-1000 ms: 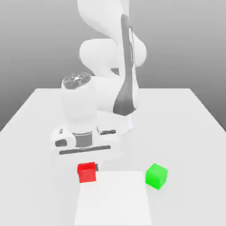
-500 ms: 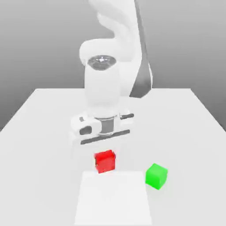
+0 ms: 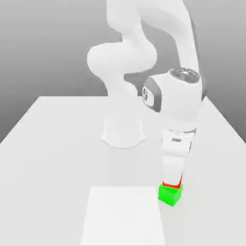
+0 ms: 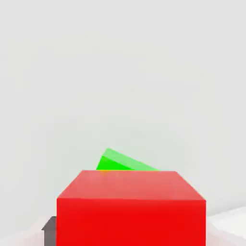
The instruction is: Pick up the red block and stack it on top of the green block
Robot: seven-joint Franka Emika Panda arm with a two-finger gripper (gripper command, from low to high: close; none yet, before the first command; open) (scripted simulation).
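The matte red cube (image 4: 130, 223) sits above the matte green cube (image 3: 170, 195), directly beneath the gripper (image 3: 172, 181); whether it is clamped or released, I cannot tell.

Simulated lab, seemingly — white table (image 3: 57, 158), robot arm (image 3: 122, 60)

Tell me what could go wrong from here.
The red block is turned relative to the green block, whose corner juts past it, so it may sit unevenly and tip.

The gripper is right down at the red block, so a slightly sideways retreat could drag it off.
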